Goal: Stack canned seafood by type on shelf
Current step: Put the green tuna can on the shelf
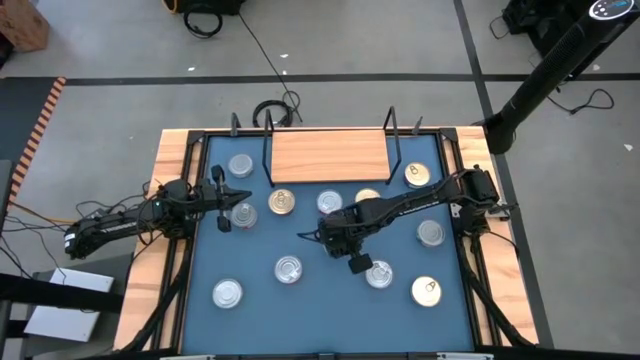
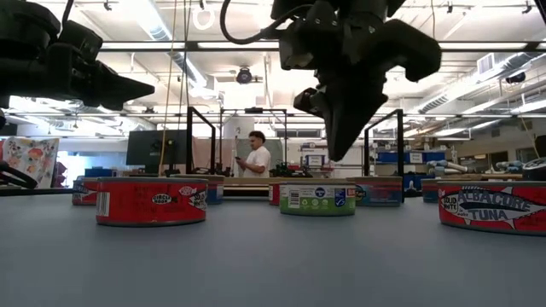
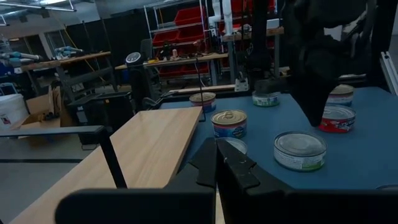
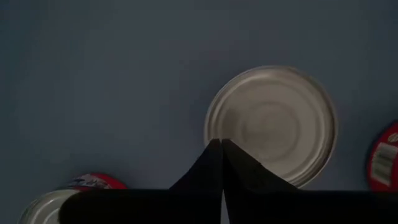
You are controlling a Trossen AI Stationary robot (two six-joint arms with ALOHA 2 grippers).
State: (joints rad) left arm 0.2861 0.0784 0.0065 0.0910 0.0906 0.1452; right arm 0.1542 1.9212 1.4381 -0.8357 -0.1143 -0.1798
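Observation:
Several flat round tins of canned seafood stand on the blue mat (image 1: 300, 320), among them a silver-topped one (image 1: 288, 268) and a gold-topped one (image 1: 282, 202). The shelf (image 1: 330, 155), a light wooden board between black wire uprights, lies at the far edge with nothing on it. My right gripper (image 1: 322, 238) hangs over the middle of the mat, pointing steeply down, shut and holding nothing; its tips (image 2: 339, 155) are clear above the tins. In its wrist view a plain silver tin (image 4: 273, 121) lies below the fingers. My left gripper (image 1: 235, 198) waits level at the left, shut.
More tins stand at the right (image 1: 430, 232) and near edge (image 1: 427, 291), one close to my left gripper (image 1: 243, 213). Red-sided tins (image 2: 151, 201) and a green one (image 2: 317, 198) show in the low view. A person (image 2: 254, 158) stands in the room beyond the table.

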